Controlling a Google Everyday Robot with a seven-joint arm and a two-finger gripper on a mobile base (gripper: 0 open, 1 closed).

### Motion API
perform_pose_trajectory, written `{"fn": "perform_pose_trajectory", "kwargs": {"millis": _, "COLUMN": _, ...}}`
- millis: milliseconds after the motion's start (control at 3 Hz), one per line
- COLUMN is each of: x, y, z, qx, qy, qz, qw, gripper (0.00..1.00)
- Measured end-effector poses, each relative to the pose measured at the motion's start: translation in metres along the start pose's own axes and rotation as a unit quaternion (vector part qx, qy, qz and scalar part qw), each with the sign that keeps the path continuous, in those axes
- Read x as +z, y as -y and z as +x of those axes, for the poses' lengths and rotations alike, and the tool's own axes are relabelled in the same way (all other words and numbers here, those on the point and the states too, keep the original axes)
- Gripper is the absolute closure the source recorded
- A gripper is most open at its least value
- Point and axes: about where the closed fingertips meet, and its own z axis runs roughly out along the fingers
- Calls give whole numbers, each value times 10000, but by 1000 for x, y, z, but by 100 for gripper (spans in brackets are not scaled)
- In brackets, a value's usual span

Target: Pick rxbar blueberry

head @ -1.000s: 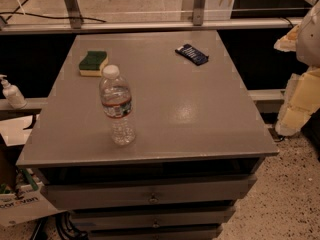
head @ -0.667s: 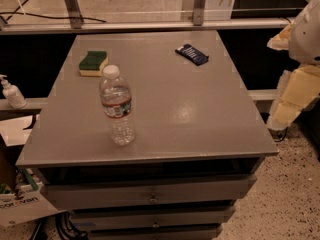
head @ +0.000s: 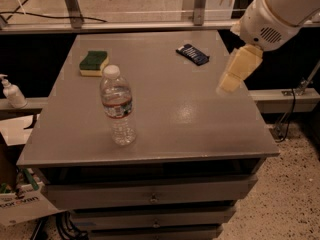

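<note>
The rxbar blueberry [head: 192, 54], a small flat bar in a dark navy wrapper with white lettering, lies at the far right of the grey table top [head: 165, 109]. My gripper [head: 236, 70], cream-coloured, hangs from the white arm at the upper right. It hovers above the table's right side, a little to the right of the bar and nearer the front than it. It is not touching the bar.
A clear water bottle [head: 118, 106] with a white cap stands upright at the front left. A green-and-yellow sponge [head: 93, 62] lies at the far left. A soap dispenser [head: 12, 92] stands on a ledge left of the table. Drawers sit below the top.
The arm and gripper have moved left and back, from beyond the table's right edge to over its right side, closer to the bar. The bar, bottle and sponge have not moved.
</note>
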Motion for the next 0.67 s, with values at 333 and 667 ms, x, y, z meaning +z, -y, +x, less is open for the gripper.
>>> {"fn": "perform_pose_trajectory", "kwargs": {"millis": 333, "x": 31, "y": 52, "z": -29, "qx": 276, "qy": 370, "qz": 263, "qw": 9986, "gripper": 0}}
{"fn": "perform_pose_trajectory", "kwargs": {"millis": 667, "x": 54, "y": 113, "z": -47, "qx": 599, "qy": 589, "qz": 534, "qw": 9950, "gripper": 0}}
